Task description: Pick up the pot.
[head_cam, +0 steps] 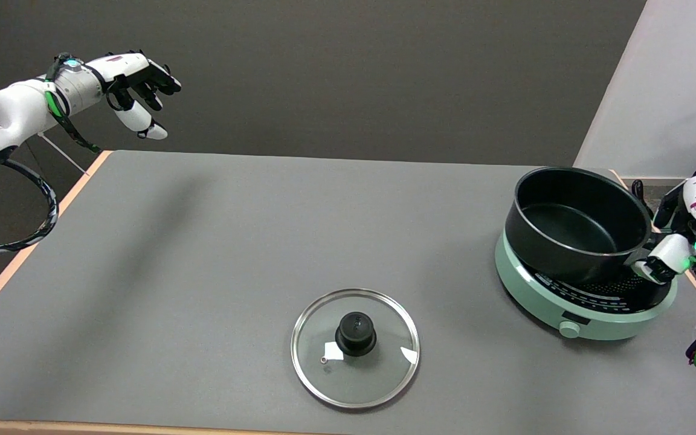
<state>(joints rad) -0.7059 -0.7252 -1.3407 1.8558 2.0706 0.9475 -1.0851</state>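
The black pot is at the far right, over a mint-green induction cooker. It sits flat, and the cooker's dark top shows under its right side. My right hand is pressed against the pot's right side, where the handle is hidden behind the fingers. The thumb curls under the wall near the rim, and the hand appears to grip the pot there.
A glass lid with a black knob lies flat at the table's front centre. The idle left hand hangs in the air at the upper left. The table's right edge runs just under my right arm.
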